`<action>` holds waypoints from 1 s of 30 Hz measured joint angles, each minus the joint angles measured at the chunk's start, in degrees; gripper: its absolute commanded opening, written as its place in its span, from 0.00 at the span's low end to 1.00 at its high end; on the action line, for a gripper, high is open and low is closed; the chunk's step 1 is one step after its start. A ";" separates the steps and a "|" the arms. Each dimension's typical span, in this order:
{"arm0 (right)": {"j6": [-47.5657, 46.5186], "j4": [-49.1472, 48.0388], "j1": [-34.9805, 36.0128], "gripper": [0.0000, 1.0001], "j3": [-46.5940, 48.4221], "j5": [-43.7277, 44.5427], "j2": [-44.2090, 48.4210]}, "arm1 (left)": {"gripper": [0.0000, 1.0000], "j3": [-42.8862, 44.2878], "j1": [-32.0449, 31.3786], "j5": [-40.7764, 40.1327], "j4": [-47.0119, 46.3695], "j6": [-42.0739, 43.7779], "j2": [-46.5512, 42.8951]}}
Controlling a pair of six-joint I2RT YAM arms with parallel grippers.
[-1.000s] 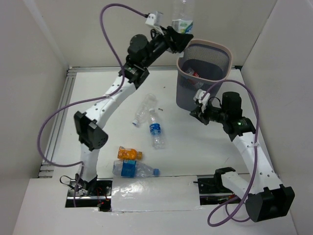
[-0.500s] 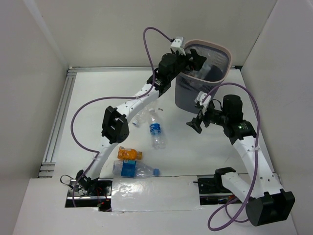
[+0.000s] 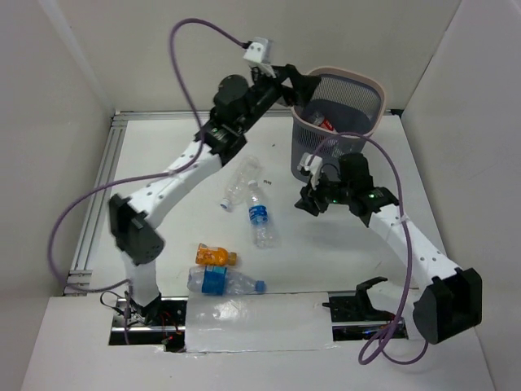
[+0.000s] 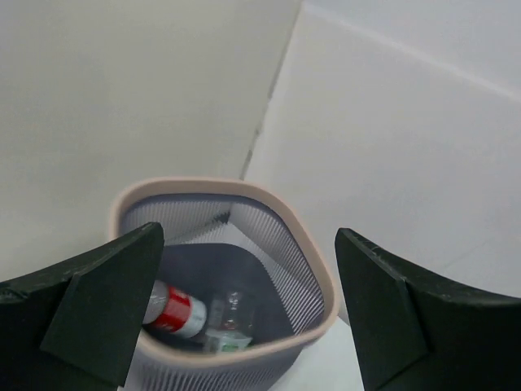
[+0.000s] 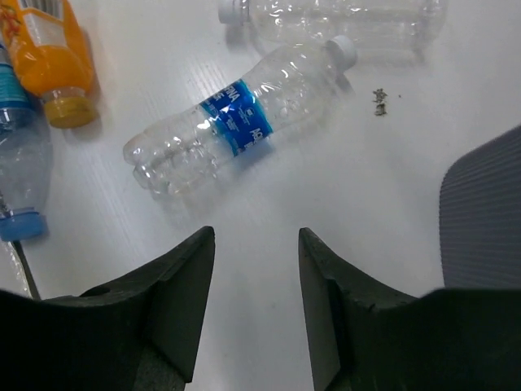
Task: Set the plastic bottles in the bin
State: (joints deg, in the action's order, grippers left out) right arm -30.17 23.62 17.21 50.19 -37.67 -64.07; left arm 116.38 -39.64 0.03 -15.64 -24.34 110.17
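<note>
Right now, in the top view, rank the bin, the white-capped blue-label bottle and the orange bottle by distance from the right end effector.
From the right end effector:
1. Bin, just behind it.
2. White-capped blue-label bottle, to its left.
3. Orange bottle, farthest, left and nearer the bases.

The left gripper has dropped its bottle into the bin and pulled back, fingers apart.

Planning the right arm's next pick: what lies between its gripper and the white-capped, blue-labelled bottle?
Only bare white table lies between the right gripper and the white-capped bottle, as the right wrist view shows.
</note>
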 measured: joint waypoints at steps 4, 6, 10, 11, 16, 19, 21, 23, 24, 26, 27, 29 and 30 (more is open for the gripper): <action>4.74 -3.78 8.61 0.74 1.09 8.28 -5.14 | 0.99 -22.53 -0.02 -5.66 4.37 3.54 -23.87; 7.45 -4.98 12.13 0.83 2.25 12.46 -7.76 | 0.99 -31.41 -0.31 -9.38 7.28 3.45 -34.69; 16.65 -8.37 17.00 0.92 6.16 20.55 -15.26 | 0.99 -49.00 -2.32 -18.38 18.82 -1.29 -53.13; 19.32 -9.18 17.90 0.93 7.32 22.29 -17.59 | 0.99 -53.13 -3.61 -20.68 22.29 -4.33 -56.96; 29.55 -10.14 19.69 1.00 13.35 27.34 -29.31 | 0.99 -70.66 -7.63 -27.71 40.57 -21.16 -69.75; 33.14 -10.34 20.48 1.00 15.58 29.09 -34.69 | 0.99 -75.78 -8.07 -29.92 49.40 -27.65 -73.46; 34.73 -10.40 21.16 1.00 16.76 30.01 -37.68 | 0.99 -76.26 -8.09 -31.21 52.65 -30.08 -74.69; 35.80 -10.38 21.77 1.00 17.70 30.84 -40.19 | 0.99 -76.26 -8.09 -31.93 53.75 -31.43 -75.19; 36.41 -10.36 21.97 0.95 18.27 31.21 -41.53 | 0.99 -76.19 -8.09 -32.20 54.29 -31.58 -75.28; 37.22 -10.40 22.18 0.86 18.88 31.93 -43.60 | 0.99 -76.08 -8.09 -32.61 54.75 -31.56 -75.28; 37.57 -10.36 22.34 0.74 18.93 32.26 -44.33 | 0.99 -76.08 -8.09 -32.76 54.82 -31.50 -75.12; 38.07 -10.25 22.45 0.61 18.93 32.59 -44.78 | 0.99 -76.11 -8.09 -32.85 54.64 -31.26 -74.90; 37.81 -10.32 22.47 0.54 18.93 32.94 -44.72 | 0.99 -76.15 -8.09 -32.96 54.18 -31.04 -74.71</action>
State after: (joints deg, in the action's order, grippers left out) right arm 7.64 13.30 39.68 69.12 -4.73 -108.79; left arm 40.23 -47.72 -32.93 38.54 -55.37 35.46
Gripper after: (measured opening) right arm 0.663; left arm 0.992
